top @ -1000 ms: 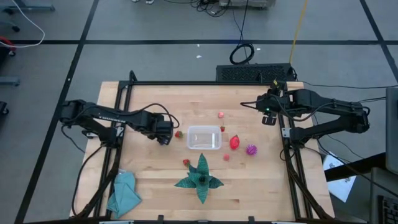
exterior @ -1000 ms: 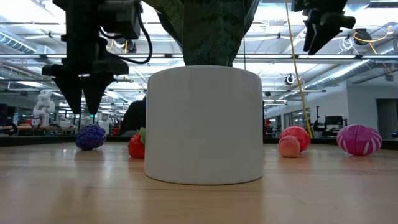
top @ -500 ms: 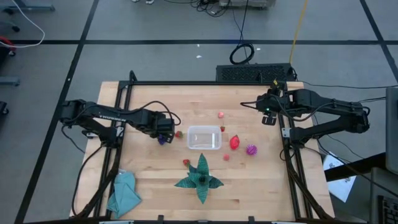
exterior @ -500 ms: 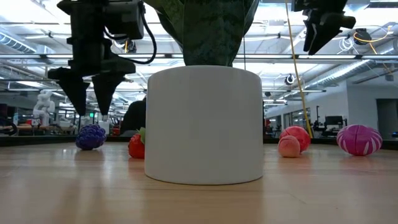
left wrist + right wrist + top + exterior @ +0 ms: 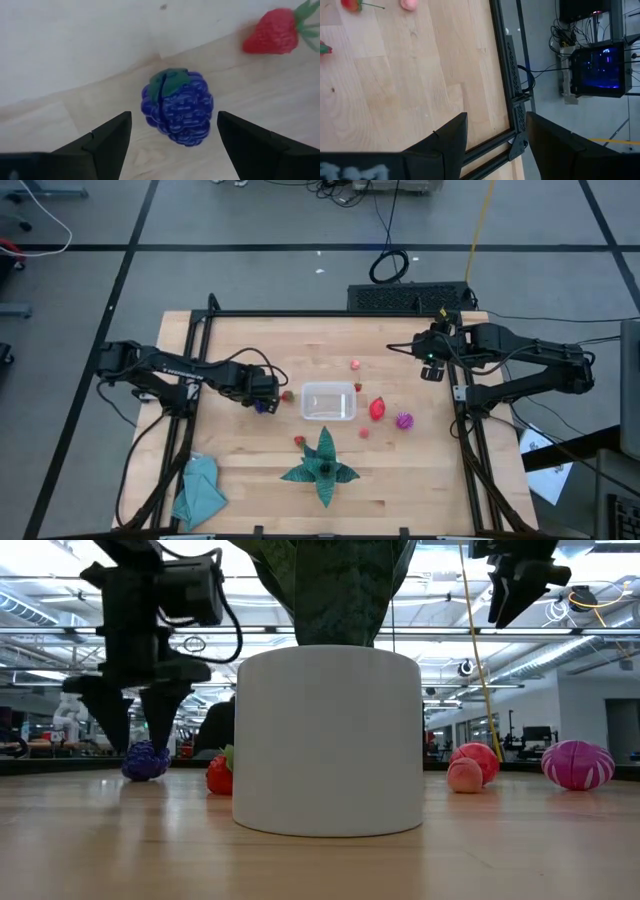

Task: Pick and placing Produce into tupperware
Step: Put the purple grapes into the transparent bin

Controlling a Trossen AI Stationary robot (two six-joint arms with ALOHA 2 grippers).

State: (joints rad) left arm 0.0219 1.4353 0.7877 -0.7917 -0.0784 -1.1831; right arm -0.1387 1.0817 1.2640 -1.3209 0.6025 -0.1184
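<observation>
Left gripper (image 5: 170, 145) is down low over the purple grape cluster (image 5: 177, 107), fingers (image 5: 107, 137) spread wide with the fruit sitting between them, and from the wrist view neither finger touches it. In the low view that gripper (image 5: 138, 735) hangs right above the cluster (image 5: 146, 760), the tips reaching down on either side of it. From above, the left gripper (image 5: 262, 394) sits just left of the clear tupperware (image 5: 328, 401), which lies at mid-table; whether anything is inside it is hard to tell from this height. A red strawberry (image 5: 272, 37) lies near the grapes on the wood, showing beside the container's left edge from overhead (image 5: 288, 395). Over on the far side, the right gripper (image 5: 431, 369) hovers high near the table's right rail, fingers (image 5: 445, 137) parted and nothing between them. To the right of the container there's a red fruit (image 5: 377, 409), a spiky magenta ball (image 5: 404, 421) and a small pink piece (image 5: 364, 432); two more little red ones sit behind it (image 5: 355, 364) and another in front (image 5: 299, 441). The dark-green leafy star (image 5: 322, 465) lies at the front, its white pot (image 5: 330, 740) filling the low view, and a teal cloth (image 5: 198, 488) sits at the front left corner.
</observation>
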